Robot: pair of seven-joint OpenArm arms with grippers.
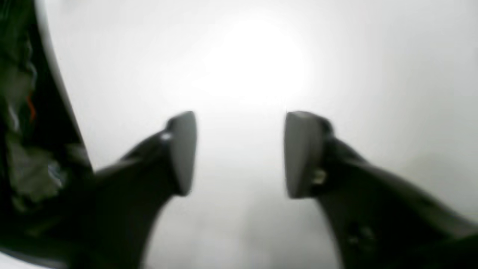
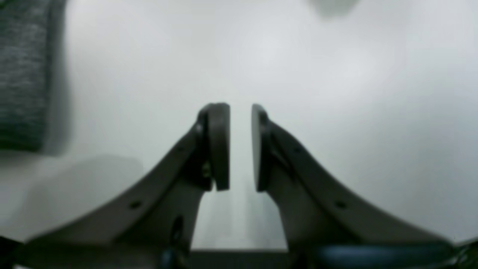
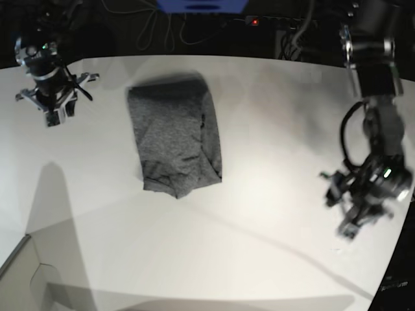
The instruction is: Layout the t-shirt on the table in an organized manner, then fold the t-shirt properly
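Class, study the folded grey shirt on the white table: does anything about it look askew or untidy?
Yes. The t-shirt lies folded in a narrow block on the table, but its near end is uneven: the edge bulges and wrinkles and one corner sticks out, while the far edge is straight.

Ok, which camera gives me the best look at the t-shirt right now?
The base view: it shows the whole t-shirt folded into a compact rectangle on the table. The right wrist view catches only a blurred edge of it; the left wrist view shows none.

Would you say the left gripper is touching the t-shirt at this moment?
Apart. In the base view the left gripper hangs well off to the side of the folded t-shirt, with bare table between; its wrist view shows empty jaws.
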